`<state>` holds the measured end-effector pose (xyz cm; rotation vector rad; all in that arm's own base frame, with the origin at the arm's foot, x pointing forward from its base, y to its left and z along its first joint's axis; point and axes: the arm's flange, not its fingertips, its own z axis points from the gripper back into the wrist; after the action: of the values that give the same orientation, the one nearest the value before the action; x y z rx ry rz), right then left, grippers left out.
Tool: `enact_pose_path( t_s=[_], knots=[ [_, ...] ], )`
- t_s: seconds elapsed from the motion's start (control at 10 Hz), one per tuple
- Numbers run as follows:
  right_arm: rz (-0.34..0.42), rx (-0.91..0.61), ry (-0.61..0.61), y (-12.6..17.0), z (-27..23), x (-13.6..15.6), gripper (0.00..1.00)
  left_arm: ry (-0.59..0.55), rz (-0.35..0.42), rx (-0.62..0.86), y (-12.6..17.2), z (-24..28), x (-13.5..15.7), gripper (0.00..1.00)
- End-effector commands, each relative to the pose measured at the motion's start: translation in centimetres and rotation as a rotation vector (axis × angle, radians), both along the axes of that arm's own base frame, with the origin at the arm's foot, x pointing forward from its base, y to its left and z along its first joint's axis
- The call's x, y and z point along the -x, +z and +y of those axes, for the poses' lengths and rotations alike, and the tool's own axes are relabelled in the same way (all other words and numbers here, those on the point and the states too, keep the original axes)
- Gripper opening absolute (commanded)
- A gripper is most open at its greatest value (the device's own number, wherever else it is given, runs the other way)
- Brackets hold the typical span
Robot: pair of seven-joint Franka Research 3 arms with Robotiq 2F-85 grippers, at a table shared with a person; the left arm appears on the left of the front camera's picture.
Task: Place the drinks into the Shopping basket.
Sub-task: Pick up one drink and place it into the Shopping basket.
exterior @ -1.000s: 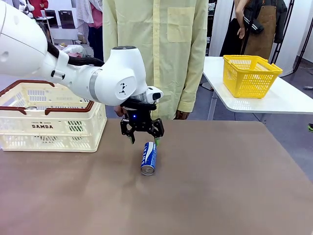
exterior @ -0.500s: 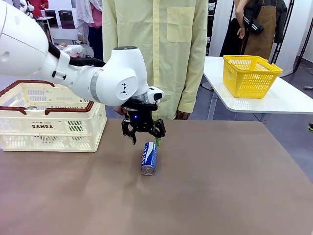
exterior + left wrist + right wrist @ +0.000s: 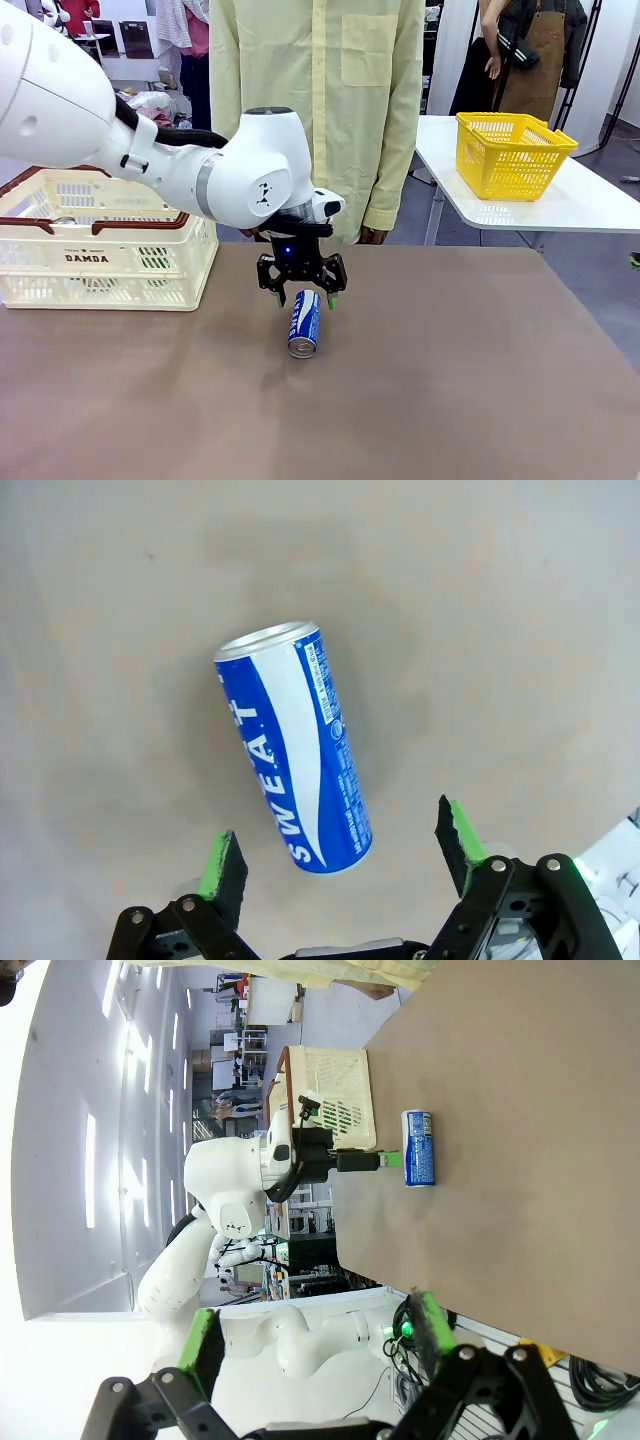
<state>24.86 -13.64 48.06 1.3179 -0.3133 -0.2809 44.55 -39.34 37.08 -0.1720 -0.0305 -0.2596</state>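
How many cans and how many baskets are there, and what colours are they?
Blue can: 1, lying on its side on the table
Cream-white basket: 1
Yellow basket: 1, on the far white table
Total: 3 things

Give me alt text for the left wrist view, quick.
A blue can with white lettering lies on its side on the brown table, its silver top pointing away. The left gripper hangs open above it, its green-padded fingers on either side of the can's near end, not touching.
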Motion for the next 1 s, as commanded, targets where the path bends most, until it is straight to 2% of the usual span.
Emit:
enact_pose_path(
  t_s=[0.0, 0.2, 0.6, 0.9],
  knots=[
    [0.001, -0.02, -0.008, 0.4, 0.1, -0.1, 1.0, 0.056, -0.031, -0.046, -0.6, -0.9, -0.6, 1.0],
    [0.001, -0.02, -0.008, 0.4, 0.1, -0.1, 1.0, 0.053, -0.01, -0.07, -1.9, -1.3, -1.1, 1.0],
    [0.001, -0.02, -0.008, 0.4, 0.1, -0.1, 1.0, 0.14, 0.018, -0.154, -6.1, -2.6, -1.8, 1.0],
    [0.001, -0.02, -0.008, 0.4, 0.1, -0.1, 1.0, 0.156, 0.026, -0.162, -6.8, -2.7, -1.8, 1.0]
  ],
)
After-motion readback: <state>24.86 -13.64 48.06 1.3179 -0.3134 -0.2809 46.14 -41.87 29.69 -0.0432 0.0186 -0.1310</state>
